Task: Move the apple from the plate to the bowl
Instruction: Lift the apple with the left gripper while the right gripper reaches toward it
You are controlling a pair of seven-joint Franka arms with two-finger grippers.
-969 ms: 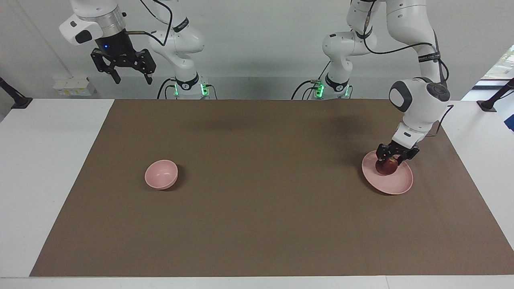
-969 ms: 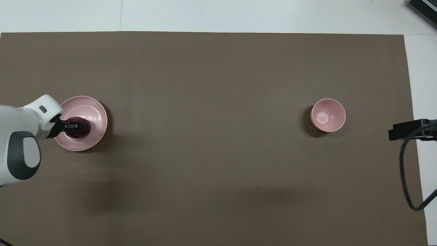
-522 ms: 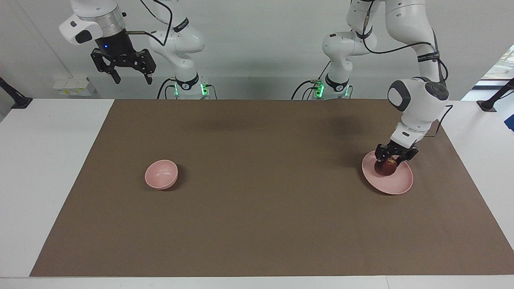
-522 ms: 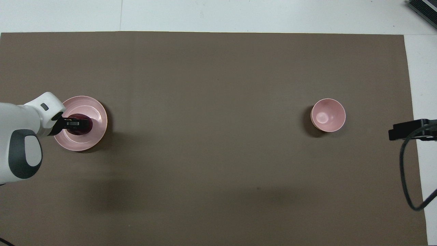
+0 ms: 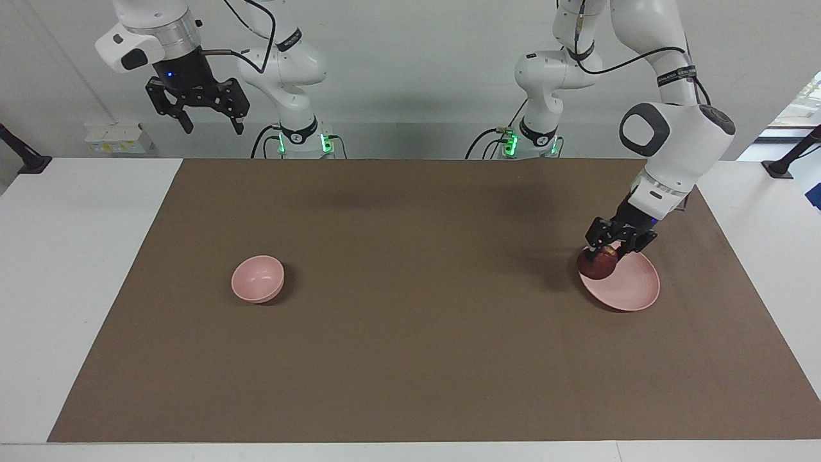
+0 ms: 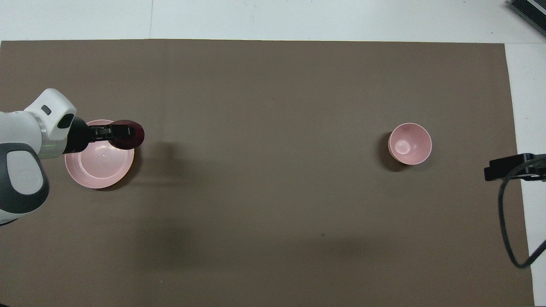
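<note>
The left gripper (image 5: 606, 251) is clamped on the apple (image 5: 596, 265), a small dark red fruit with a yellowish patch near the top, gripped from above at its upper part. The apple is raised clear of the plate (image 5: 632, 289) and hangs over the plate's rim on the side toward the bowl; in the overhead view the same apple (image 6: 127, 134) covers that edge of the plate (image 6: 96, 170), with the left gripper (image 6: 111, 131) reaching in from the arm's white wrist. The plate is pale pink, wide and shallow, lies flat on the brown mat (image 5: 410, 359) toward the left arm's end of the worktop (image 5: 77, 269), and carries nothing on its visible surface. A shadow falls on the mat just beside the plate, under the apple. The bowl (image 5: 258, 278) is small, deep and pale pink, stands upright on the mat toward the right arm's end of the worktop, well apart from the plate, and its inside shows bare in the overhead view (image 6: 410, 143). The right gripper (image 5: 205, 115) waits high in the air above the mat's side edge, at the right arm's end, its fingers standing apart and holding nothing. A black cable (image 6: 509, 213) loops over the mat's edge in the overhead view.
</note>
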